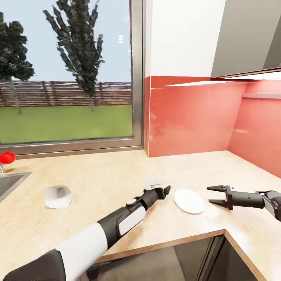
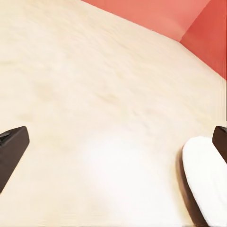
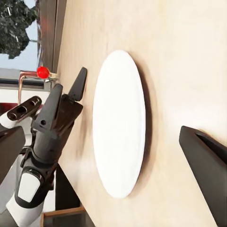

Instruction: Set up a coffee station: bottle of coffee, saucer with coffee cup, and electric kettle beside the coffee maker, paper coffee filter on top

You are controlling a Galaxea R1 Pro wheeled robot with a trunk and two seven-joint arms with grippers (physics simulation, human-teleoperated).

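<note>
The saucer lies flat on the light wooden countertop near its front corner, at about five o'clock from the middle of the head view, and nothing rests on it. The left gripper sits just beside the plate's nine o'clock edge, low over the wood; its fingers stand well apart in the left wrist view and hold nothing, with the plate's white rim right by one tip. The right gripper hangs a little off the plate's three o'clock side, its jaws spread wide and empty too. Out at nine o'clock, well apart from the arms, a small white cup-like thing lies tipped on its side near the sink; whether it is the cup or the paper filter is hard to tell. No coffee maker, kettle or bottle appears along this stretch of counter. The step in hand looks like the saucer: it seems either just set down or about to be lifted. If it must travel, a flat plate calls for a finger slipped under the rim, then a firm pinch; otherwise the arms should back away and go after the cup.
</note>
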